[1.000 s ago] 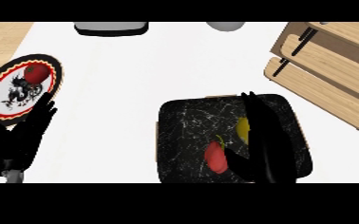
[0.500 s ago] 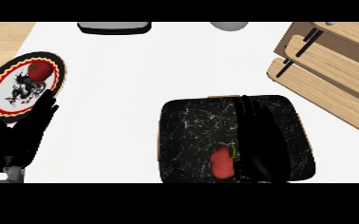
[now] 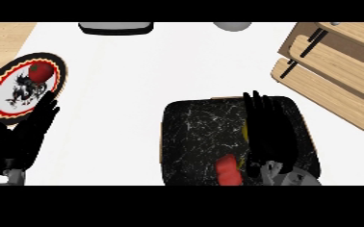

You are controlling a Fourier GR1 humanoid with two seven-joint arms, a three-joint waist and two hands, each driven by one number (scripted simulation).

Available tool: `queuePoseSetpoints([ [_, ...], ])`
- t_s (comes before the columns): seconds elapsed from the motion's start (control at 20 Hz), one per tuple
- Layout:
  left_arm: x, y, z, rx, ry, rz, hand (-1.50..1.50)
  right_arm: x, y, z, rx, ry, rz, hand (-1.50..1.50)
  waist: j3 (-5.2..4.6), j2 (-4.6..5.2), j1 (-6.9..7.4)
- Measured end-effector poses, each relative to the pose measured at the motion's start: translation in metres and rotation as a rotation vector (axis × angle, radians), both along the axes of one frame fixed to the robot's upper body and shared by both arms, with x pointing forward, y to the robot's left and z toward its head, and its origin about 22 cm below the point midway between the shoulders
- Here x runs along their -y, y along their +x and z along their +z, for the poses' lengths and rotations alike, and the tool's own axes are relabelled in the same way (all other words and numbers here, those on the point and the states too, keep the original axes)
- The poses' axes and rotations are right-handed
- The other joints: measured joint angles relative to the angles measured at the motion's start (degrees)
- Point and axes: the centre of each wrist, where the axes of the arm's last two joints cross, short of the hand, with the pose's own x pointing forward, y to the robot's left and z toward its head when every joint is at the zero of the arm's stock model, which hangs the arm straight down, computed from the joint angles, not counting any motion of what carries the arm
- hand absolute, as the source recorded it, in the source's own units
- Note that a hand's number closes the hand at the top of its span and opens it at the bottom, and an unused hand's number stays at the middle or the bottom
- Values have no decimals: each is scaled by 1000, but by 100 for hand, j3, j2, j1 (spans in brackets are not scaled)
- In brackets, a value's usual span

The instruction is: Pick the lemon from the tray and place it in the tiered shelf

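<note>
A black marbled tray (image 3: pixel 192 134) lies on the white counter, low and right of centre. My right hand (image 3: pixel 268 130) lies flat over its right half with the fingers straight and pointing away. The lemon (image 3: pixel 245 132) is almost wholly hidden under this hand; only a thin yellow sliver shows at the hand's left edge. The wooden tiered shelf (image 3: pixel 328 62) stands at the right edge, beyond the tray. My left hand (image 3: pixel 30 133) rests open at the lower left, away from the tray.
A red vegetable (image 3: pixel 227 169) lies in the tray near its front edge, left of my right wrist. A patterned plate (image 3: pixel 21 89) holding a tomato (image 3: pixel 40 72) sits at the far left. A grey bowl (image 3: pixel 232 25) and a dark flat container (image 3: pixel 116 27) stand at the back.
My right hand has come down over the lemon, which showed plainly a second ago and is now nearly covered. The left hand has stayed put.
</note>
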Motion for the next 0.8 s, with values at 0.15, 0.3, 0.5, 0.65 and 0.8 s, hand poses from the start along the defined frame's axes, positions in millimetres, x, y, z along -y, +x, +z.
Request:
queuePoseSetpoints([
  [0.15, -1, 0, -1, -1, 5, 4, 0, 6, 8, -7, -27, -39, -18, -150, 1, 2, -1],
  [0.3, -1, -1, -2, 1, 10, 4, 0, 13, 12, -9, -37, -55, -35, -150, 2, 1, -5],
  [0.5, 2, -5, -3, -4, 6, -2, 0, 27, 18, -25, -50, -83, -57, -150, 4, 3, -3],
  [0.65, 7, -6, -2, -1, 3, -1, 0, 30, 15, -33, -50, -83, -58, -150, 4, 2, -7],
  [0.8, 3, -5, 1, -1, 7, 2, 0, 29, 23, -38, -50, -84, -62, -150, 4, 2, -4],
])
